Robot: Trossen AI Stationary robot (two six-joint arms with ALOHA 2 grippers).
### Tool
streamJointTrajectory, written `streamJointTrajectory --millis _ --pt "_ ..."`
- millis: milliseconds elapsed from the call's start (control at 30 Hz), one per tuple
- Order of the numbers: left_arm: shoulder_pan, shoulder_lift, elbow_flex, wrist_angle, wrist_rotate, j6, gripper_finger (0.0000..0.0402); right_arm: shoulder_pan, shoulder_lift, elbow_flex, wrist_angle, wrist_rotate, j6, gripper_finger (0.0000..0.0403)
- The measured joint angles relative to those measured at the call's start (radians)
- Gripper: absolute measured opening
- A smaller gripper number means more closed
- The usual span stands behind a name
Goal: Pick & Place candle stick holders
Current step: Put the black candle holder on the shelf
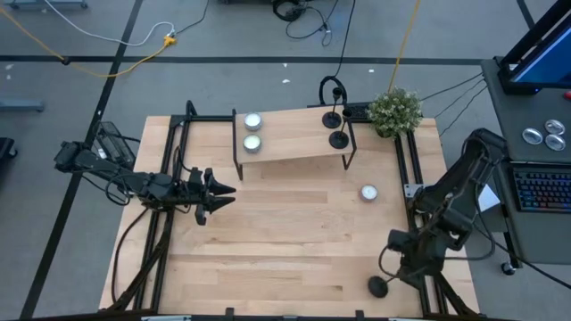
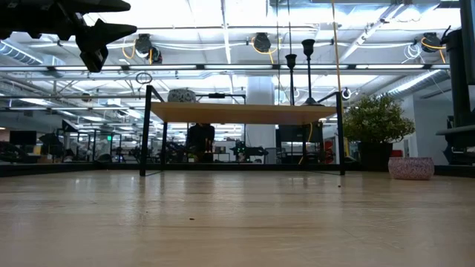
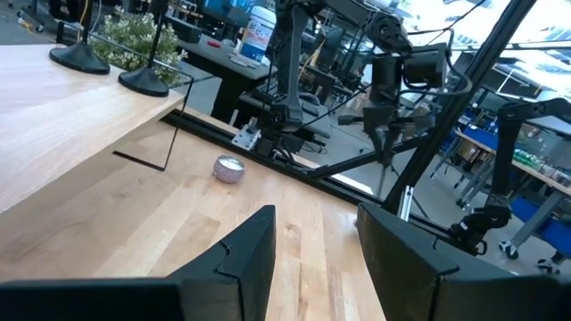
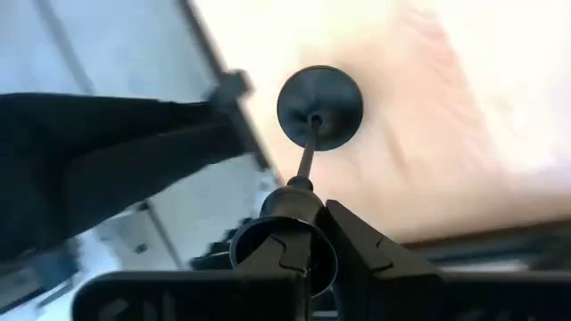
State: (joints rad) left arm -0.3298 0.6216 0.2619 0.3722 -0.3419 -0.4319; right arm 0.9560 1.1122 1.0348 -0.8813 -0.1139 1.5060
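On the wooden table (image 1: pixel 294 241) stands a small raised shelf (image 1: pixel 290 138) on thin black legs. It carries two silver-white tealights (image 1: pixel 252 121) side by side at its left end and two black candle stick holders (image 1: pixel 338 140) at its right end, one just behind the other, both upright. In the low view their stems (image 2: pixel 308 59) rise above the shelf top. A third tealight (image 1: pixel 368 193) sits alone on the bare table in front of the shelf's right leg, and a potted green plant (image 1: pixel 395 111) stands just beyond the shelf's right corner.

The right gripper (image 4: pixel 308 227) is at the table's near right corner, closed on the cup end of a third candle stick holder (image 4: pixel 318 105), whose stem runs forward to its round disc base. In the high view that base (image 1: pixel 378 286) shows near the table's front edge, by the black frame rail (image 1: pixel 426 285). Whether it touches the wood cannot be told.

The left gripper (image 3: pixel 312 254) hangs above the table's left side, well clear of the shelf, its fingers apart and holding nothing. Beyond it, across the table, the lone tealight and the right arm (image 3: pixel 393 67) are in sight
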Motion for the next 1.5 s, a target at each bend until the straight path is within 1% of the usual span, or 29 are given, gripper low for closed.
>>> streamJointTrajectory --millis 167,267,400,533,667,767,867,967,1033,1100,1233,1333,1433,1500 --pt "0.000 0.000 0.000 0.016 0.000 -0.018 0.0163 -0.104 -0.015 0.000 0.102 0.023 -0.099 0.0010" --pt "0.000 0.000 0.000 0.074 -0.001 -0.045 0.0164 -0.174 -0.017 0.001 0.163 0.016 -0.165 0.0010" --pt "0.000 0.000 0.000 0.162 0.000 -0.026 0.0164 -0.274 -0.017 0.002 0.247 0.001 -0.254 0.0010" --pt "0.000 0.006 0.006 0.202 0.000 -0.014 0.0163 -0.385 -0.017 0.002 0.296 -0.079 -0.336 0.0010" --pt "0.000 0.065 0.063 0.187 0.002 0.035 0.0163 -0.496 -0.016 0.002 0.310 -0.184 -0.429 0.0010" --pt "0.000 0.151 0.151 0.123 0.004 0.064 0.0164 -0.578 -0.016 0.002 0.309 -0.259 -0.500 0.0010" --pt "0.009 0.260 0.276 0.003 0.001 0.061 0.0164 -0.652 -0.016 0.002 0.309 -0.327 -0.559 0.0010" --pt "0.026 0.377 0.409 -0.136 0.003 0.028 0.0164 -0.708 -0.016 0.002 0.309 -0.373 -0.621 0.0010" --pt "0.041 0.456 0.494 -0.200 0.008 0.012 0.0163 -0.738 -0.016 0.002 0.309 -0.388 -0.662 0.0010" --pt "0.059 0.528 0.571 -0.238 0.050 0.006 0.0164 -0.763 -0.016 0.002 0.309 -0.389 -0.706 0.0010" --pt "0.099 0.661 0.729 -0.298 0.183 0.004 0.0164 -0.804 -0.016 0.003 0.310 -0.385 -0.780 0.0010" --pt "0.121 0.753 0.857 -0.401 0.268 0.004 0.0164 -0.833 -0.016 0.003 0.310 -0.384 -0.816 0.0010" --pt "0.137 0.838 0.993 -0.545 0.311 0.004 0.0164 -0.857 -0.009 0.026 0.300 -0.381 -0.863 0.0010" --pt "0.145 0.891 1.080 -0.621 0.326 0.008 0.0164 -0.870 0.009 0.068 0.300 -0.381 -0.898 0.0010"
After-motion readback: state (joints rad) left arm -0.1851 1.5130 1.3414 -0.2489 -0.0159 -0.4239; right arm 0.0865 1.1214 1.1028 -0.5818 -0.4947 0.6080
